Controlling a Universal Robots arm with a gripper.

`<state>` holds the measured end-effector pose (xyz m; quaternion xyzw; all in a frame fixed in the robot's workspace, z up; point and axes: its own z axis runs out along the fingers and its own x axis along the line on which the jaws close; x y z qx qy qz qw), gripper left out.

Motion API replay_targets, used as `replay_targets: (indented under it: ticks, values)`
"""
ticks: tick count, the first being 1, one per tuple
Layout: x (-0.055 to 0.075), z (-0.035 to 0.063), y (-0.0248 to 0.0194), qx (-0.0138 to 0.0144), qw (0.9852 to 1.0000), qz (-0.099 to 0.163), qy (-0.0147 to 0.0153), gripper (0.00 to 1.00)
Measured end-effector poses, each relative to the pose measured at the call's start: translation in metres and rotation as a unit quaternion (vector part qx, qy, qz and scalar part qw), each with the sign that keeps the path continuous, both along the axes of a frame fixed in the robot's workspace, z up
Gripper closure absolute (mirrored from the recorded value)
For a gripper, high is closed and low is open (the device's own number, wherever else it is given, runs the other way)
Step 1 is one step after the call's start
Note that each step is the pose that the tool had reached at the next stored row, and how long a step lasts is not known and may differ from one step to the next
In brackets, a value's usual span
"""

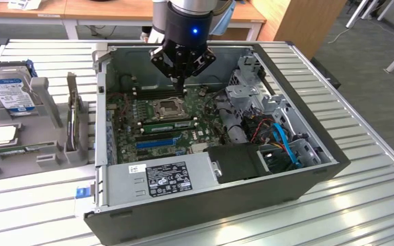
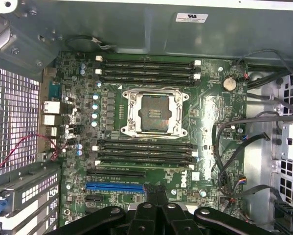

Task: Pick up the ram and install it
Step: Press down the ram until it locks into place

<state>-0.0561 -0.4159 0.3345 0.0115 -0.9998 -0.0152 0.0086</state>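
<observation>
The black gripper (image 1: 178, 82) hangs inside the open steel case (image 1: 307, 148), fingers pressed together on nothing, above the green motherboard (image 1: 166, 120). Directly below it lies the square metal socket (image 2: 153, 111), flanked by long dark slots. The slim green ram (image 1: 157, 124) sits seated in a slot beside the socket.

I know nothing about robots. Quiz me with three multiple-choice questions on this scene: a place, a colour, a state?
1. Where is the blue-and-silver hard drive? A in a drawer; B in the grey plastic holder beside the open black computer case; C on a shelf.
2. What colour is the brightest long slot on the green motherboard? A red; B blue; C yellow.
3. The robot's black gripper is: A wide open; B shut; C gripping a cup.
Answers: B, it stands in the holder; B, the slot is blue; B, its fingers meet.
</observation>
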Motion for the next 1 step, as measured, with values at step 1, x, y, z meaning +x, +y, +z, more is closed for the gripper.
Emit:
replay_targets:
  ticks: [1]
  values:
    - [0.0000,0.0000,0.0000,0.0000,1.0000,0.000,0.0000,0.90]
